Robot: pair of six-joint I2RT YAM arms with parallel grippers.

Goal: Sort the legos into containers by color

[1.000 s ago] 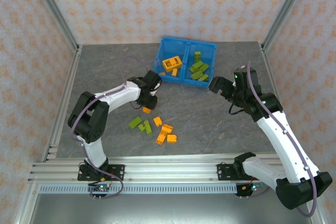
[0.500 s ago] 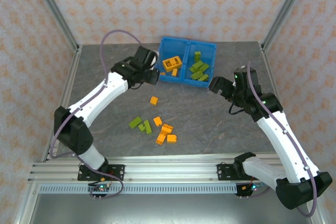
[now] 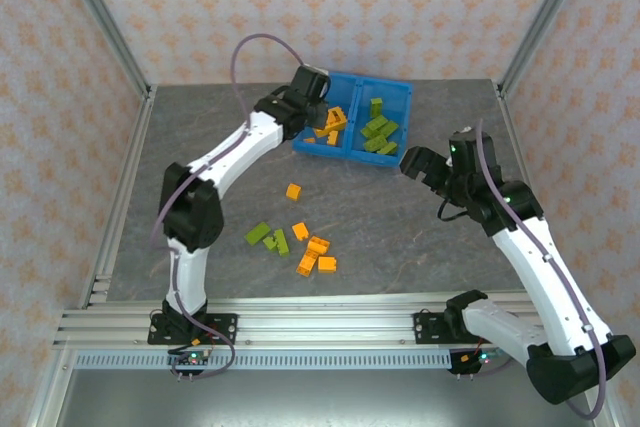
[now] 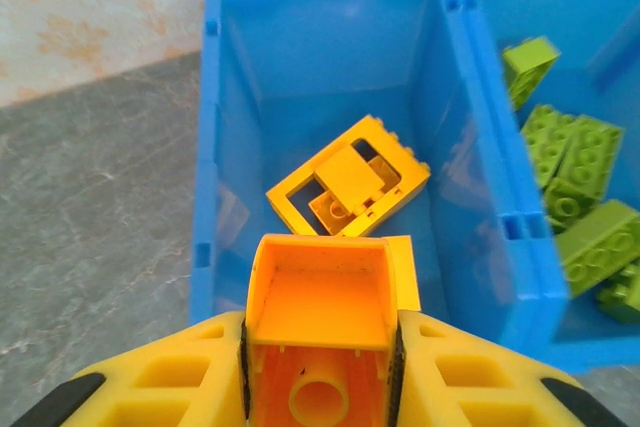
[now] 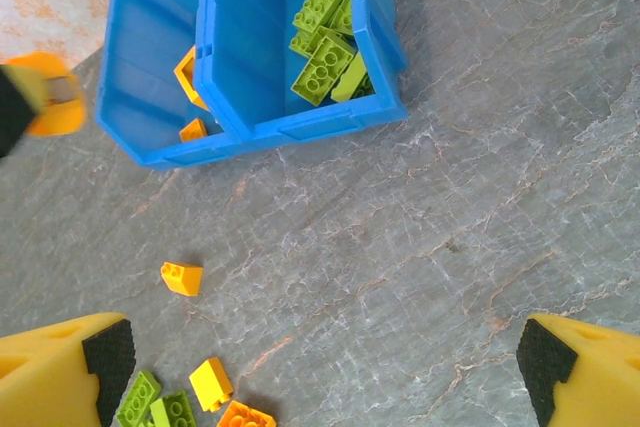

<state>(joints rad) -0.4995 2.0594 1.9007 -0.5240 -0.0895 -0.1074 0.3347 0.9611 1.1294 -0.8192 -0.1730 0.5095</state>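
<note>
My left gripper (image 3: 325, 120) (image 4: 320, 347) is shut on an orange lego (image 4: 320, 312) and holds it above the near part of the blue bin's left container (image 4: 300, 57). A flat orange frame (image 4: 348, 179) and small orange bricks lie in that container. The right container (image 3: 395, 97) holds several lime green legos (image 3: 379, 132) (image 5: 325, 57). My right gripper (image 3: 408, 161) (image 5: 325, 367) stands open over bare table, right of the bin's front corner. Loose orange legos (image 3: 318, 255) and green legos (image 3: 270, 238) lie on the table's middle.
A single orange brick (image 3: 293, 191) (image 5: 182, 277) lies apart, between the bin and the loose pile. The grey table (image 3: 420, 237) is walled by patterned panels, with metal posts at the corners. The arms' base rail (image 3: 320, 327) runs along the near edge.
My left arm has swung from low over the table near the loose pile up to the bin's left container, carrying the orange lego. The right arm has barely moved.
</note>
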